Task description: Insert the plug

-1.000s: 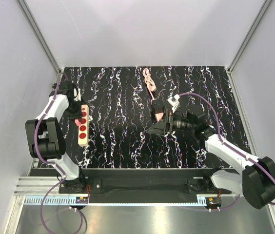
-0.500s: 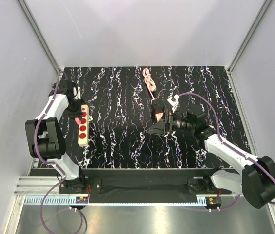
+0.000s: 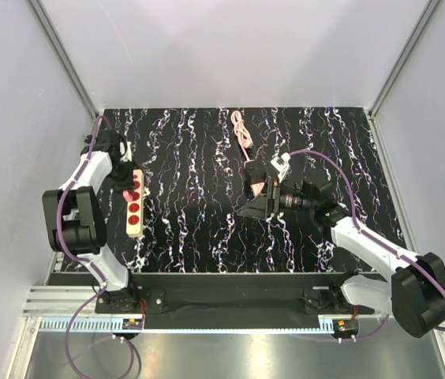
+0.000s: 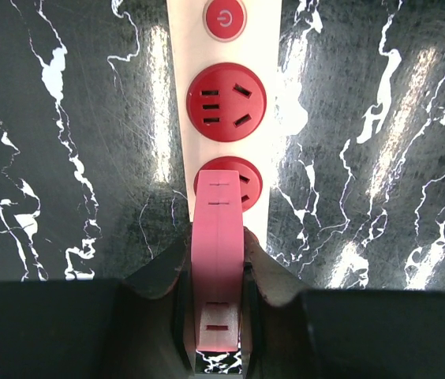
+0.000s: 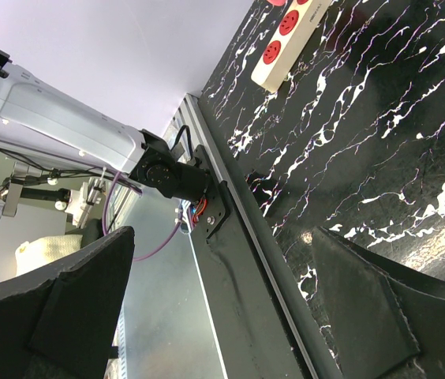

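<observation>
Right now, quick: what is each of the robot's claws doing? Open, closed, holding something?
Left gripper: closed on the plug, over the beige power strip.
Right gripper: open, holding nothing.

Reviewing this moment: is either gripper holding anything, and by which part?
The left gripper pinches the plug by its two side faces, at the end nearer the wrist camera. The right gripper is open and holds nothing.

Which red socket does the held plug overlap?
The second socket from the power button; the plug partly covers it, while the socket beside the button is fully exposed.
</observation>
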Available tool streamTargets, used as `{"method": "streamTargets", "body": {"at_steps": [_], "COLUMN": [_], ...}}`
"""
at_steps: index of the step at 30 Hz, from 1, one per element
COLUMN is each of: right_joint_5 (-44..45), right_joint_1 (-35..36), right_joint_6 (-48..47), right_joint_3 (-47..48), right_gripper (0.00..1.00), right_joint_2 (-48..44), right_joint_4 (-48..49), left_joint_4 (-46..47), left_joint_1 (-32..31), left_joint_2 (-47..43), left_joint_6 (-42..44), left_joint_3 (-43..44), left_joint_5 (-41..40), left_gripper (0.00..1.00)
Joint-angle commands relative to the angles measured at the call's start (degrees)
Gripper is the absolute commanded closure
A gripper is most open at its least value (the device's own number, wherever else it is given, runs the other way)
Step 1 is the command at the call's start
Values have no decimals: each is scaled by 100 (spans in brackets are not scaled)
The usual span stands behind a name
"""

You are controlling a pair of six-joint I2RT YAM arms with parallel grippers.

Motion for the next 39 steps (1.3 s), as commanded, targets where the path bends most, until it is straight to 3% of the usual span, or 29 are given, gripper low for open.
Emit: {"method": "streamTargets", "body": {"at_steps": [1,14,26,39], "right_joint_5": [-127,-127,-145,-154], "right_joint_1": [-26,-17,-17,-17], "right_joint_6": [-46,-54,-37,-10], "right_joint_3": [32,24,15,-12], "right_gripper": [0,0,0,0], "right_joint_2": [-15,-6,-6,82], "right_joint_4": [183,192,218,297], "left_joint_4": [234,348,471,893], "left_joint_1": [29,20,20,20], "left_joint_2": [49,66,-48,-215], "left_joint_6": [-21,-21,6,50], "left_joint_3": [210,149,-440,-686], "left_joint_5": [92,5,-637,13], "left_gripper": [100,100,100,100]}}
